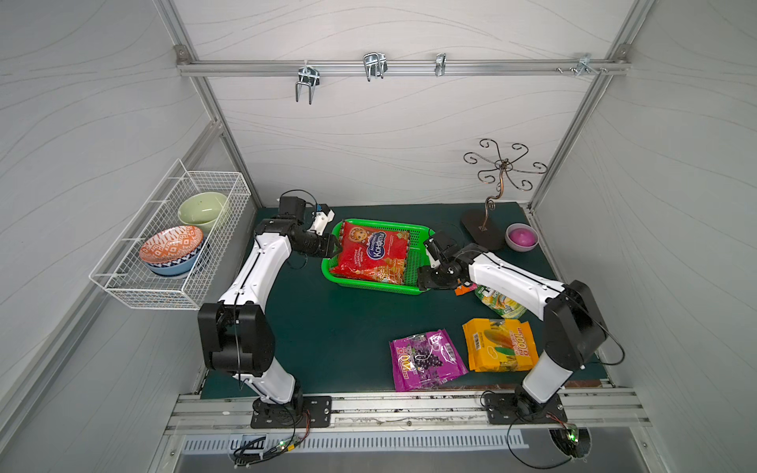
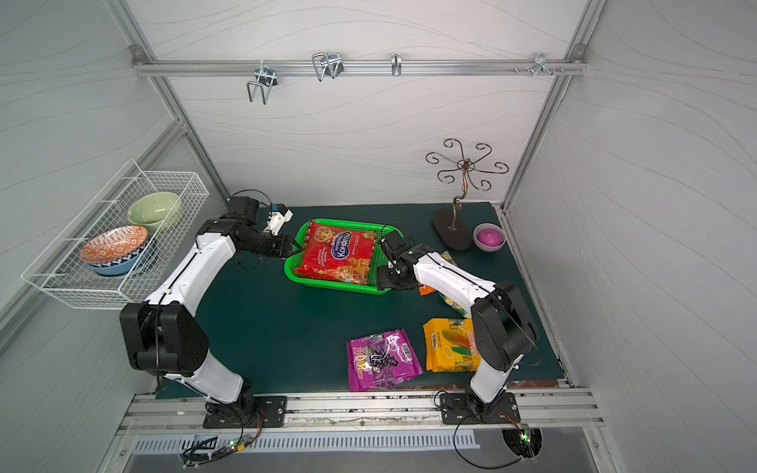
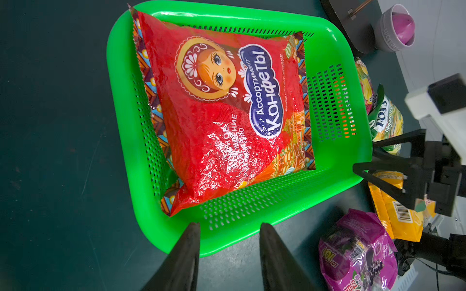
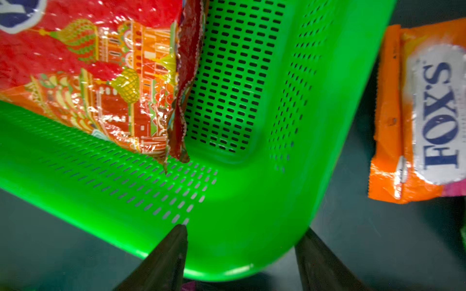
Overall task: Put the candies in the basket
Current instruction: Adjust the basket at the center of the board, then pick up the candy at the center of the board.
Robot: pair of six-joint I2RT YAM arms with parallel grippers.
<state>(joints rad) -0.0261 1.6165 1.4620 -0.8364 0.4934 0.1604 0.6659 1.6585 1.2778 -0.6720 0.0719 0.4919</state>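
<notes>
A red bag [image 1: 370, 254] lies flat in the basket [image 1: 370, 286], leaving bare floor at one end — room, I judge, for the rest. Left gripper [image 3: 229, 226] and right gripper [image 4: 242, 231] flank opposite ends, jaws apart and empty; purple bag [image 1: 426, 360] and yellow-orange bag [image 1: 499, 346] lie on the mat [image 1: 327, 336]
</notes>
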